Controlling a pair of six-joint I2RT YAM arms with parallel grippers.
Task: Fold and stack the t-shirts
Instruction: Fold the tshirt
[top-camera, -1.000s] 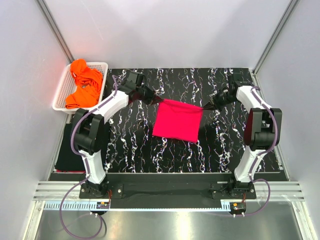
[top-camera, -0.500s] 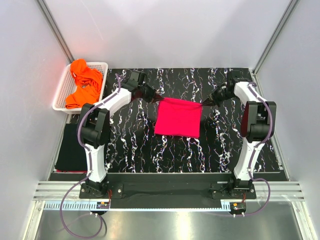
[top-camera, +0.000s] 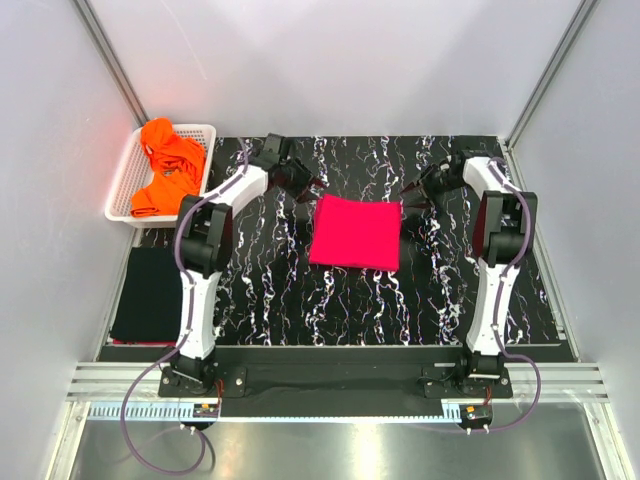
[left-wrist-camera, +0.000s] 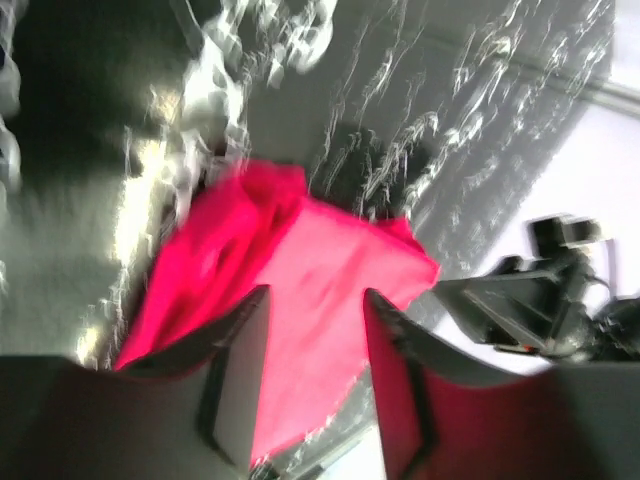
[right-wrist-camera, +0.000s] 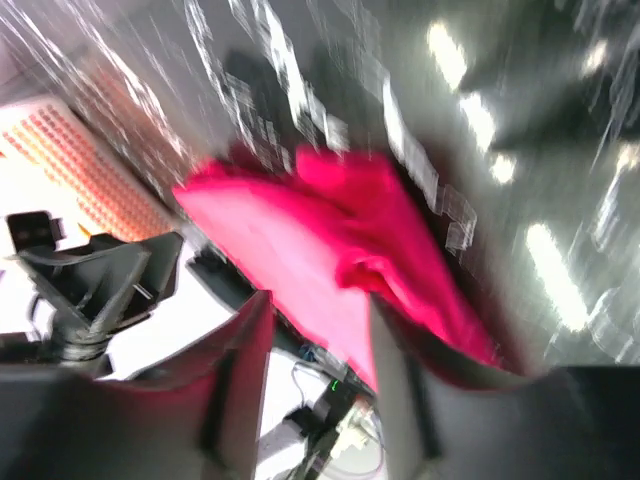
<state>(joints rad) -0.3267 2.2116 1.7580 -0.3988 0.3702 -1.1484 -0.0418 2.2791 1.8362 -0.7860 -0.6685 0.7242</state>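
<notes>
A hot pink t-shirt (top-camera: 355, 232) lies folded in a flat square on the mat's middle. My left gripper (top-camera: 306, 184) hovers just off its far left corner, jaws apart, holding nothing. My right gripper (top-camera: 411, 190) stands off the far right corner, also open and empty. In the left wrist view the pink t-shirt (left-wrist-camera: 300, 300) shows beyond the left gripper (left-wrist-camera: 315, 297). The right wrist view has the same pink t-shirt (right-wrist-camera: 330, 240) past the right gripper (right-wrist-camera: 320, 305). Orange t-shirts (top-camera: 165, 170) fill the basket. A black t-shirt (top-camera: 150, 293) lies folded at the left.
The white lattice basket (top-camera: 121, 188) stands at the far left corner beside the black white-veined mat (top-camera: 300, 290). Grey walls close in the back and both sides. Both arm bases sit on the rail at the near edge.
Both grippers opened and let go of the pink t-shirt's far corners, then drew slightly outward and back. The shirt settled flat on the mat.
</notes>
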